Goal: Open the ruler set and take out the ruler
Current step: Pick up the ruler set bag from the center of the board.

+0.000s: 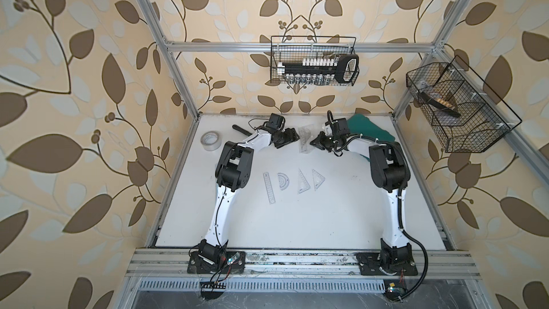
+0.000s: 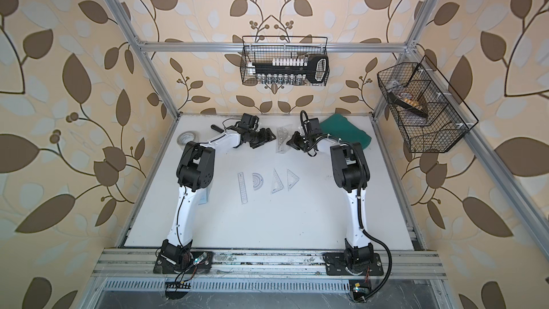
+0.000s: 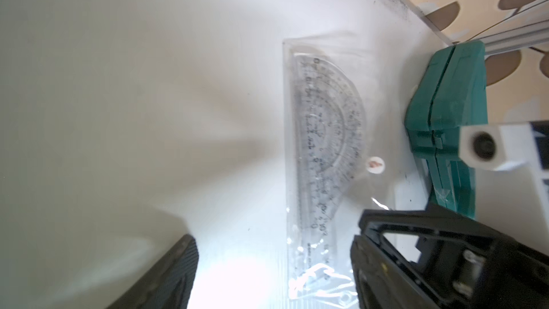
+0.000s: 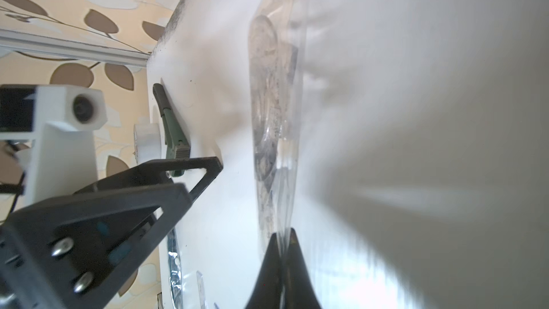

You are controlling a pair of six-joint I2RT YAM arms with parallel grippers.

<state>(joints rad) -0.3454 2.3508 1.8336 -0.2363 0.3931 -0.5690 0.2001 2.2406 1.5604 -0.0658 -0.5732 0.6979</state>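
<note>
Grip on: right gripper (image 4: 283, 234) pinches the ruler set (image 1: 304, 139) at the table's (image 1: 297, 227) twelve o'clock, from its three o'clock edge. Left gripper (image 1: 288, 138) spread wide by the set's nine o'clock edge (loose ruler (image 1: 269, 187) mid-table).

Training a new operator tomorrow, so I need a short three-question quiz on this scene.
1. True or false: the right gripper is shut on the clear plastic ruler-set pouch.
2. How many loose clear plastic measuring tools lie in a row on the white table?
3. Which is open? A) the left gripper B) the right gripper
Key: 1 true; 2 four; 3 A.
</note>
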